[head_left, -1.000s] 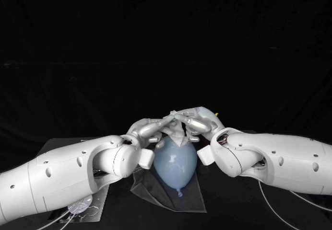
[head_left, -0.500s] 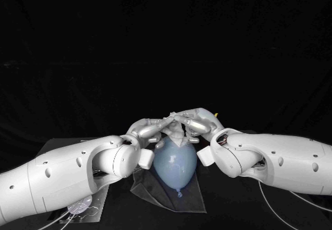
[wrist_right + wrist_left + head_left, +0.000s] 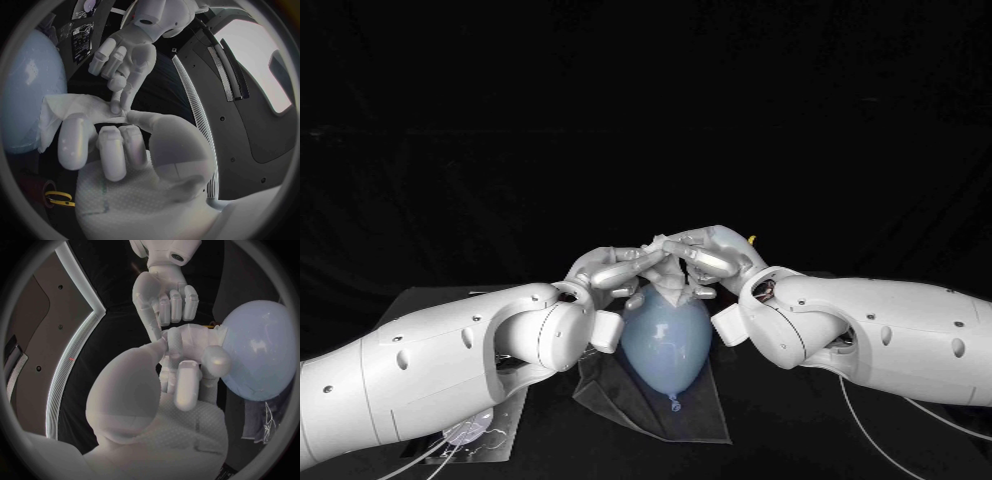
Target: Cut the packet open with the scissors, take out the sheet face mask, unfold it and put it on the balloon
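Black backdrop and a dark worktop frame the scene, with a flat printed packet at the near left edge; its pale print is too small to read, and no other writing or brand is legible. Moving right, the left hand hangs over the far end of the balloon, most fingers spread and one reaching down to touch the sheet face mask; whether it actually pinches the cloth I cannot tell. The pale blue balloon lies on a dark grey cloth, its long axis running away from the robot, knot end nearest the robot. The mask, folded in part, sits bunched at the balloon's far end, between the two hands. The right hand holds it, thumb pressing the cloth against curled fingers. Both hands are about equally near, so spreading likely means drawing the cloth down the balloon's length toward the knot.
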`<state>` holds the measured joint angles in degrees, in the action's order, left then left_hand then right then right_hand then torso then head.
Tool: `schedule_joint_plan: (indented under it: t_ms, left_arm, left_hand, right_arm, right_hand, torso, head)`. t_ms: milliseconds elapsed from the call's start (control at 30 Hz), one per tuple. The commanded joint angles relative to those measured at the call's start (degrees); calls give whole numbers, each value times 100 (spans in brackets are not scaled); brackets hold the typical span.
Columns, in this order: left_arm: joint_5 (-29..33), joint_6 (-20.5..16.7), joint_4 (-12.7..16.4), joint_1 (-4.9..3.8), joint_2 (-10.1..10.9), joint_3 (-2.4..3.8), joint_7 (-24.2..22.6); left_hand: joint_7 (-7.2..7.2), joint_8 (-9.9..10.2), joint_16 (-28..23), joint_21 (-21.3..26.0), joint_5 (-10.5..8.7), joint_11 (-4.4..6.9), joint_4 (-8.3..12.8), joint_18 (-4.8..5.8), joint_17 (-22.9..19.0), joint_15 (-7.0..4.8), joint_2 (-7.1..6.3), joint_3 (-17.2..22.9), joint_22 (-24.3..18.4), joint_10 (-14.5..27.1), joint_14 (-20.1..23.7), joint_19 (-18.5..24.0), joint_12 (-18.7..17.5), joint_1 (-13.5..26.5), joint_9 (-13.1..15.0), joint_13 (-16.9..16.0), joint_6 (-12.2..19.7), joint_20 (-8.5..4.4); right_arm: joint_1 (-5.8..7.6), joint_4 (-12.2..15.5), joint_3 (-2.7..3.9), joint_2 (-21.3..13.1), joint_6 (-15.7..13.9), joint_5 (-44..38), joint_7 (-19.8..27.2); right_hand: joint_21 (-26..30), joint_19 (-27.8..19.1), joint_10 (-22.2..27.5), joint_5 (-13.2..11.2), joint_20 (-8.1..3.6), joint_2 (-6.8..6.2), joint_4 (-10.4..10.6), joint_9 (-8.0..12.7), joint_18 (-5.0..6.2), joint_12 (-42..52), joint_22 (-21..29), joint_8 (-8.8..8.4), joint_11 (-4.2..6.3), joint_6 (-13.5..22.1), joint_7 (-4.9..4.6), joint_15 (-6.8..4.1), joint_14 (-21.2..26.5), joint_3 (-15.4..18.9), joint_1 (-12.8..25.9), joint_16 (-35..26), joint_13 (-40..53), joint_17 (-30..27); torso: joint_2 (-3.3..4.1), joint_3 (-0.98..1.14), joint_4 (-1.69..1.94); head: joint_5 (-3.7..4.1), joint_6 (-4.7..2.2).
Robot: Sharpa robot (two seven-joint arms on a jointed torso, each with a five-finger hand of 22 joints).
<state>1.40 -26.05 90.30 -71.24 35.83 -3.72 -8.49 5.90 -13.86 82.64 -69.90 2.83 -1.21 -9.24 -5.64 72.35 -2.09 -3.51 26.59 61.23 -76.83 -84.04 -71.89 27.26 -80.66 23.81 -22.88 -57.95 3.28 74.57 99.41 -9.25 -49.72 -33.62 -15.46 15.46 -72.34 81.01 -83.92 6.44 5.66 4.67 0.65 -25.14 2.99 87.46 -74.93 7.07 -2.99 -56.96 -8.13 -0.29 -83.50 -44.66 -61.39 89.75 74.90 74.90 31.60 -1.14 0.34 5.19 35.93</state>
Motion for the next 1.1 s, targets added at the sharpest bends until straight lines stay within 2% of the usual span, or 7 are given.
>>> schedule_joint_plan:
  t_ms: [33,400,600,733,833,1100]
  left_arm:
    - [84,-129,8,-11,-1,15,-211]
    - [91,-330,15,-11,29,15,-186]
    - [-37,-272,28,-11,76,14,-89]
    - [-217,-90,55,-11,148,13,17]
    - [-219,196,55,-11,214,13,-1]
    - [-341,655,46,-20,382,19,-45]
  left_hand:
    - [-13,-58,16,-33,4,25,69,-74,15,-54,22,13,23,-71,-187,-52,-44,-83,43,13,-98,-2]
    - [-89,-237,15,-69,6,88,199,-69,12,-108,49,168,67,-185,-192,-74,-71,-126,215,23,-230,-43]
    - [-90,-371,5,-79,8,96,343,-69,-6,-121,-92,577,76,-209,-191,-63,-52,-9,444,-12,-154,-67]
    - [-91,-427,6,-86,9,99,405,-70,-2,-124,-164,755,83,-216,-193,-59,-36,62,544,-33,-122,-71]
    - [-89,-472,-2,-91,13,101,499,-72,-17,-127,-243,983,87,-219,-190,-52,-15,99,628,-56,-105,-79]
    - [-84,-543,-6,-106,29,102,656,-75,-22,-129,-424,1458,98,-198,-188,-24,48,292,778,-118,-96,-83]
  right_arm:
    - [-7,27,-6,17,237,-98,-62]
    - [-9,68,-7,-10,178,-106,22]
    - [-10,45,-6,-40,78,-100,124]
    - [-2,-25,3,-74,30,-105,182]
    - [26,-80,14,-78,37,-130,158]
    - [173,-235,25,-46,91,-327,-35]
  right_hand:
    - [6,2,-510,20,8,10,2,-10,77,4,-1009,17,-39,-29,-3,-8,-650,-30,-78,25,1383,1510]
    - [4,3,-510,37,8,7,1,-10,77,4,-1009,17,-38,-30,-2,-8,-650,-31,-78,25,1383,1510]
    - [-9,9,-515,45,8,1,0,-10,74,17,-1013,19,-38,-32,-1,-9,-650,-30,-79,25,1390,1510]
    - [-16,13,-519,45,8,-2,-1,-10,73,27,-1014,19,-38,-32,-1,-9,-650,-28,-79,25,1395,1510]
    - [-16,13,-519,45,8,-2,-1,-10,73,27,-1014,19,-38,-32,-1,-9,-650,-28,-79,25,1395,1510]
    - [-23,17,-521,41,7,-7,-4,-10,71,31,-1016,19,-37,-33,0,-9,-650,-27,-81,25,1397,1510]
  torso:
    - [-2,-1,1]
    - [1,7,-3]
    - [-3,9,-5]
    - [-5,8,-6]
    - [-4,8,-7]
    - [-9,4,0]
  head:
    - [-17,-1]
    - [-25,-9]
    - [-11,-8]
    - [-13,-14]
    - [-74,-39]
    - [-59,-51]
